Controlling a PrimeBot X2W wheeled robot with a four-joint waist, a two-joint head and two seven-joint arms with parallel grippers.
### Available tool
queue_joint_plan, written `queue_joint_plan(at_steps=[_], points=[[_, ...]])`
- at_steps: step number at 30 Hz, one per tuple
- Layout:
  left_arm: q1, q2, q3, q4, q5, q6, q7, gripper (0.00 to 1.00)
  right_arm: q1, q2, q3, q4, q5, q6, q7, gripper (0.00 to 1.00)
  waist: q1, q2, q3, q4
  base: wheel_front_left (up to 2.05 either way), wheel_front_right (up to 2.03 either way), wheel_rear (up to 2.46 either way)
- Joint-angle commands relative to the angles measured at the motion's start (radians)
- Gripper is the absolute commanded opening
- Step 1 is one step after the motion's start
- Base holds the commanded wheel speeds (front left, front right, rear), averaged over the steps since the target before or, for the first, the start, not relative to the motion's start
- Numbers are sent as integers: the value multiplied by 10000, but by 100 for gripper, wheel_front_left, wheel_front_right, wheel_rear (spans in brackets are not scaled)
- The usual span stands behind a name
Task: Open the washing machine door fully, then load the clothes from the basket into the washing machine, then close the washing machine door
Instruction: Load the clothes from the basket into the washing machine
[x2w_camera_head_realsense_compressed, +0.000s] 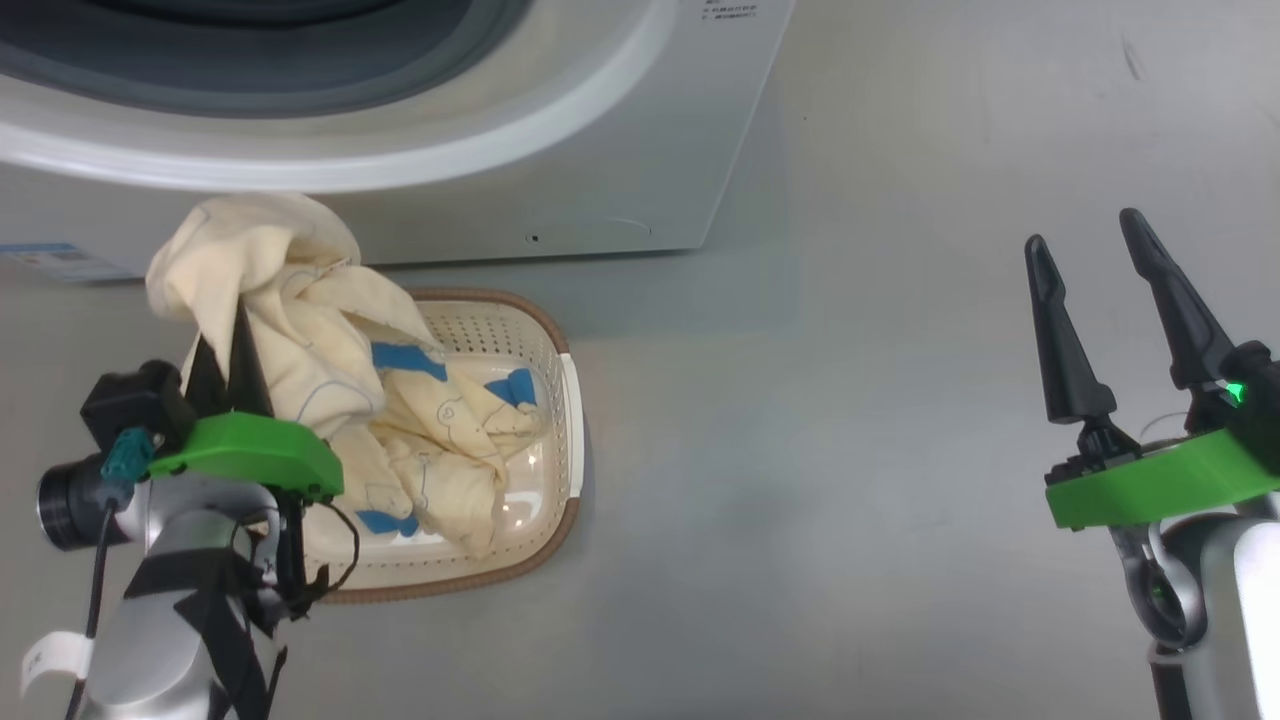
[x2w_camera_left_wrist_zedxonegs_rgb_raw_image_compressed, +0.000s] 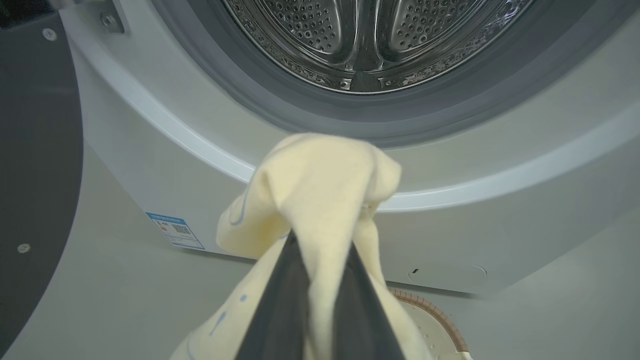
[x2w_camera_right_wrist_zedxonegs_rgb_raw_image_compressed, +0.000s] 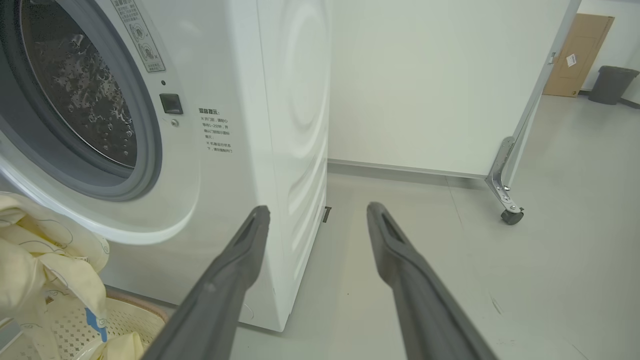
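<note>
My left gripper (x2w_camera_head_realsense_compressed: 228, 330) is shut on a bunch of the cream-yellow clothes (x2w_camera_head_realsense_compressed: 290, 290), lifted above the basket (x2w_camera_head_realsense_compressed: 560, 400), with the rest trailing down into it. In the left wrist view the pinched clothes (x2w_camera_left_wrist_zedxonegs_rgb_raw_image_compressed: 320, 190) bulge past the fingertips just below the washing machine (x2w_camera_left_wrist_zedxonegs_rgb_raw_image_compressed: 150, 170) opening and its steel drum (x2w_camera_left_wrist_zedxonegs_rgb_raw_image_compressed: 360, 35). The dark washing machine door (x2w_camera_left_wrist_zedxonegs_rgb_raw_image_compressed: 35, 165) stands swung open at the left. My right gripper (x2w_camera_head_realsense_compressed: 1085, 235) is open and empty, far to the right over bare floor; its view has the washing machine (x2w_camera_right_wrist_zedxonegs_rgb_raw_image_compressed: 260, 100) at left.
The basket sits on the grey floor right in front of the washing machine (x2w_camera_head_realsense_compressed: 600, 150). A white wheeled partition (x2w_camera_right_wrist_zedxonegs_rgb_raw_image_compressed: 510, 170) stands to the machine's right, with a grey bin (x2w_camera_right_wrist_zedxonegs_rgb_raw_image_compressed: 612, 85) and a brown cardboard box far behind.
</note>
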Motion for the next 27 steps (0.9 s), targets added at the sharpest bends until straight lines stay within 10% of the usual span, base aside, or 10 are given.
queue_joint_plan(at_steps=[1, 27], points=[[246, 222, 489, -586, 255, 64, -140, 0, 177, -119, 122, -282, -85, -29, 90, 100, 1, -1, -458, 10, 0, 0, 0], [2797, -70, 601, -2765, 1142, 71, -141, 0, 1676, 138, -60, -299, -269, -29, 588, 100, 1, -1, -2922, 583, 0, 0, 0]])
